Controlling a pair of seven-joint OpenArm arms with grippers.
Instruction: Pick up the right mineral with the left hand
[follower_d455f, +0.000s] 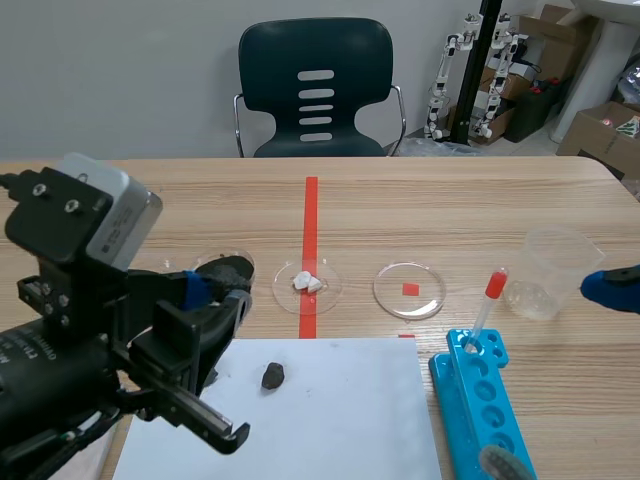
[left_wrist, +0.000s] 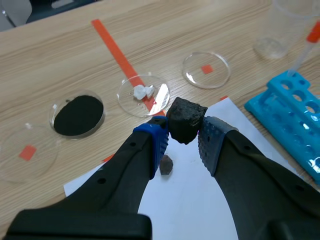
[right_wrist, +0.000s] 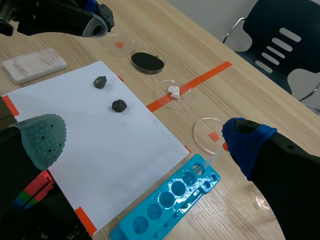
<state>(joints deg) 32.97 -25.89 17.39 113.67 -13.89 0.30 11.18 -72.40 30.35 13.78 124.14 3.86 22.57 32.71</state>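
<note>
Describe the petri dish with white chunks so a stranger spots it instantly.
On the wooden table, follow the orange-red tape line toward the white paper sheet. The petri dish sits on that line just beyond the sheet. Unlike the black-powder dish and empty dish flanking it, it holds white chunks.

— What sort of place is this?
— A robotics lab. Petri dishes (follower_d455f: 395, 290), a tube rack (follower_d455f: 452, 392), a beaker (follower_d455f: 550, 272) and a dropper (follower_d455f: 487, 308) sit on the table (follower_d455f: 150, 190).
— Anything else?
— A pair of white robot arms on a black stand and boxes (follower_d455f: 600, 130) stand behind.
</note>
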